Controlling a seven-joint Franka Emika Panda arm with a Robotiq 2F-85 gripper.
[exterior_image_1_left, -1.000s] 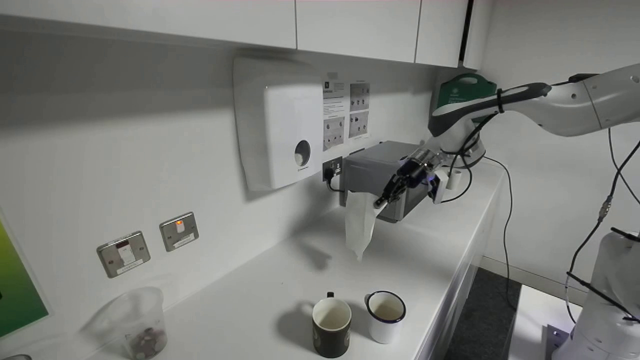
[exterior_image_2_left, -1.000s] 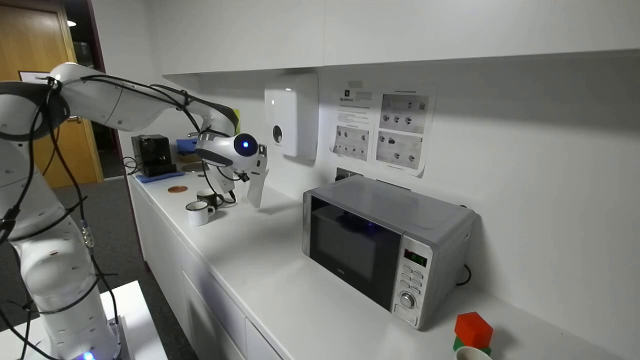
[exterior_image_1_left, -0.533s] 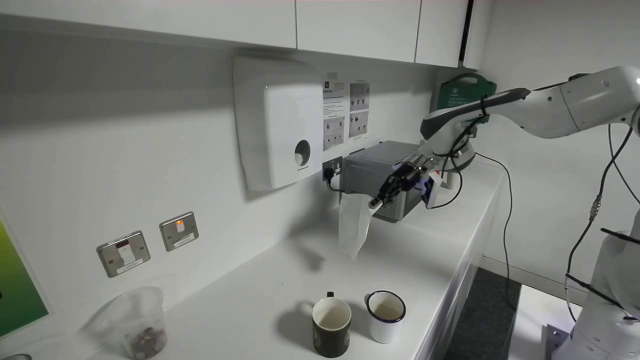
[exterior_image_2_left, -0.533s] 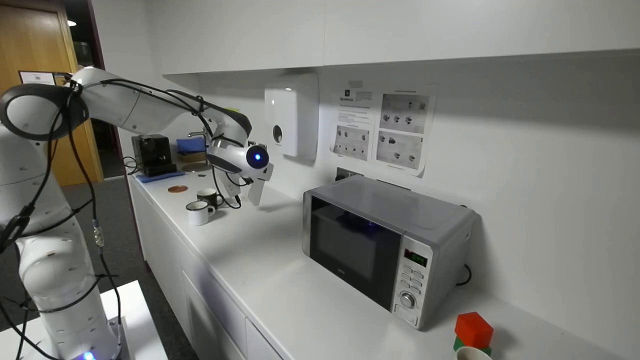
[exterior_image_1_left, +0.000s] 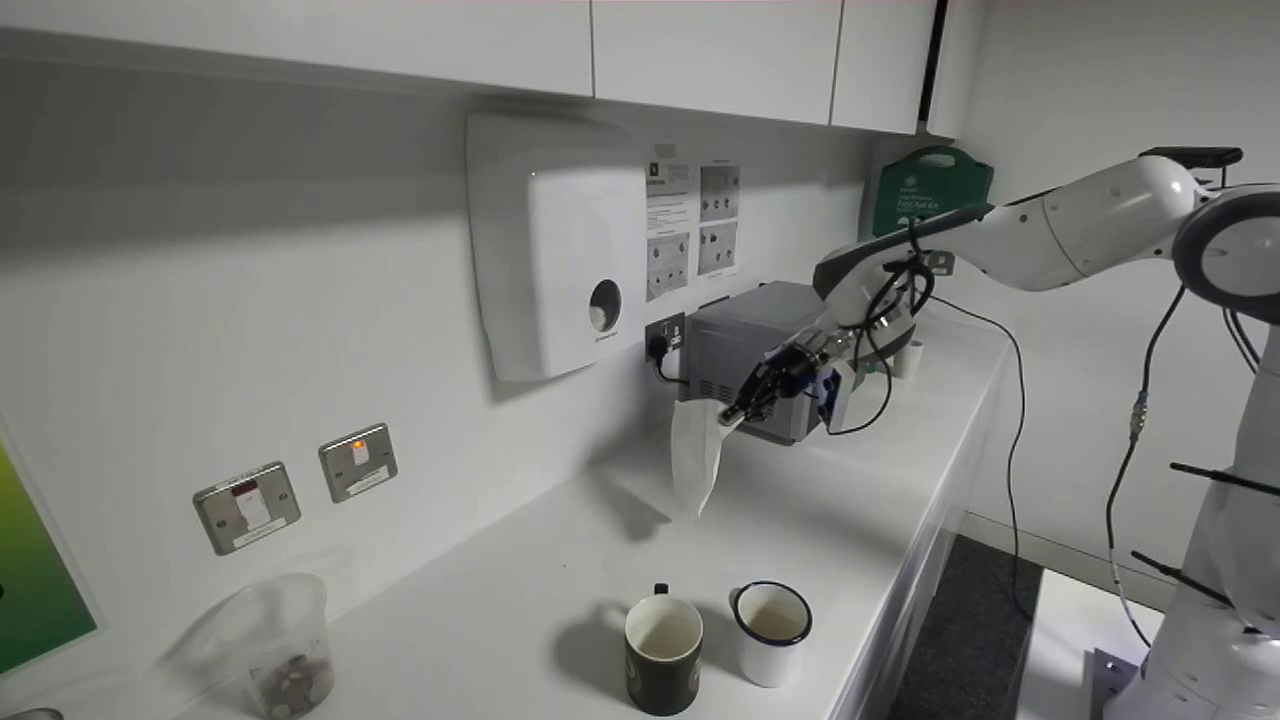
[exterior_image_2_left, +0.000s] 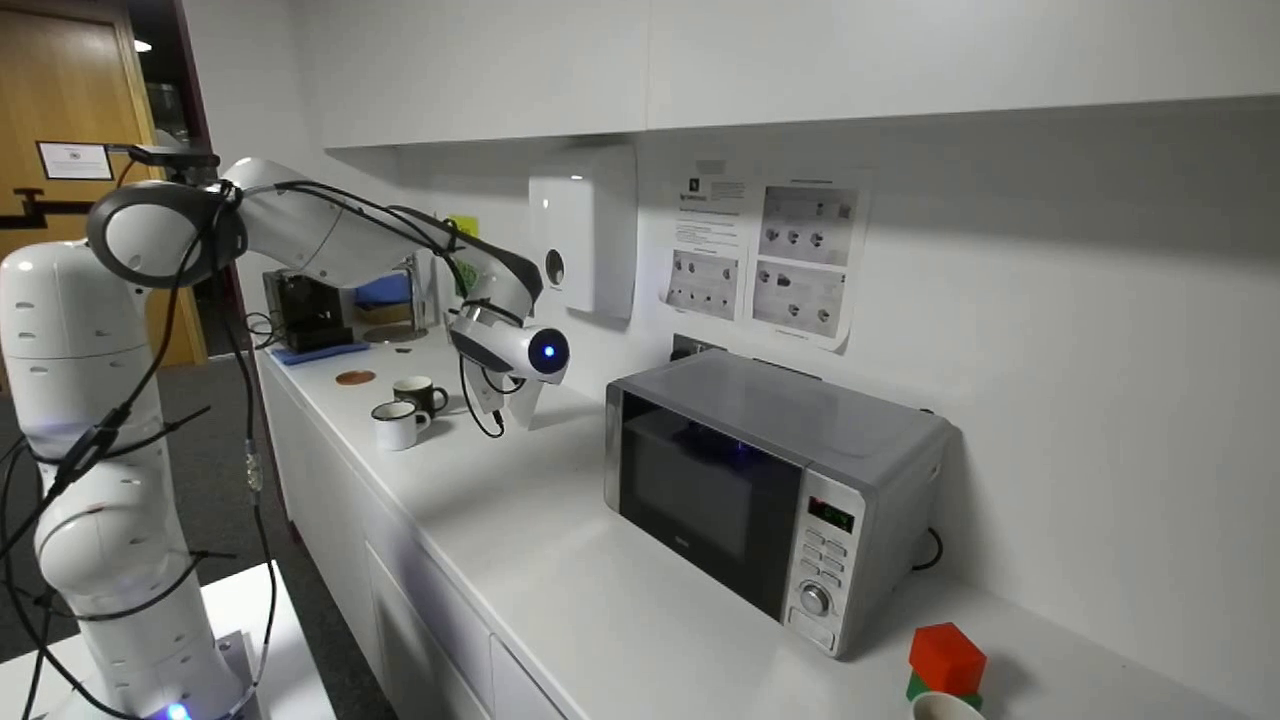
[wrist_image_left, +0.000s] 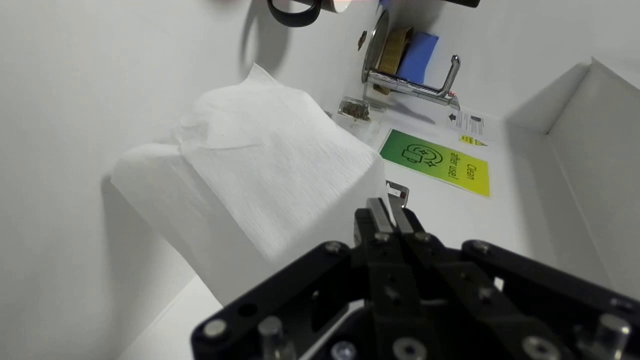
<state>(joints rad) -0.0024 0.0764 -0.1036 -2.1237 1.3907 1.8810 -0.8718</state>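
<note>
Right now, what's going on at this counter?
The robot's gripper is closed on what looks like a white paper towel, holding it by its upper part so that the rest hangs down, apparently clear of the counter. A dark mug and a white mug stand upright side by side on the counter, apart from the towel. The microwave stands shut on the same counter.

Your black, jointed gripper looks matt, its fingertips metallic grey. The white, creased paper towel looks matt and faintly fibrous to you. You also see a glossy white plastic wall dispenser, a smooth grey metal microwave and a shiny chrome tap.
</note>
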